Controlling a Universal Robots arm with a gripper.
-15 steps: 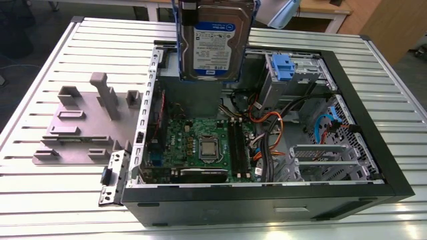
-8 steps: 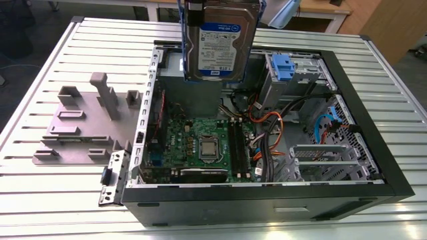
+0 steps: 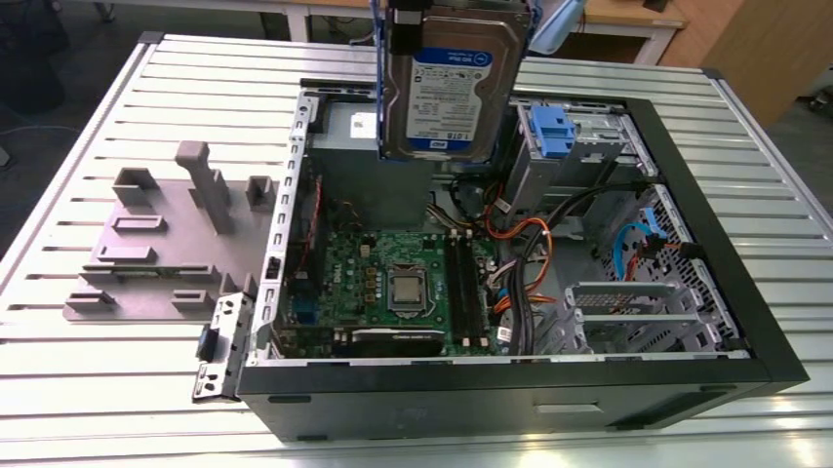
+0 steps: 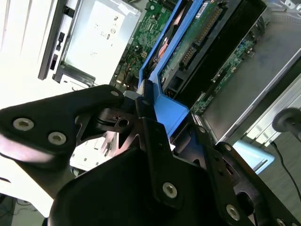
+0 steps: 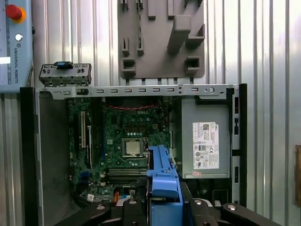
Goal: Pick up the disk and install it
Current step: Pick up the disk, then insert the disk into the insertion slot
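The disk [image 3: 456,88], a silver hard drive with a white-and-blue label and blue side rails, hangs upright above the far side of the open computer case [image 3: 521,390]. In the second wrist view my gripper [image 4: 155,110] is shut on the blue end tab of the disk [image 4: 188,42], whose green circuit board side shows. In the first wrist view the blue tab of the disk [image 5: 162,176] sits between the black fingers of the gripper [image 5: 163,202], above the motherboard [image 5: 122,141]. The grey drive bay [image 3: 592,146] with its fixed blue bracket [image 3: 552,132] lies to the exterior view's right of the disk.
Inside the case are the motherboard [image 3: 390,283], orange and blue cables [image 3: 521,244] and the grey power supply [image 5: 204,141] with a white sticker. A grey fixture plate [image 3: 156,244] with upright posts lies on the slatted metal table [image 3: 104,390] beside the case.
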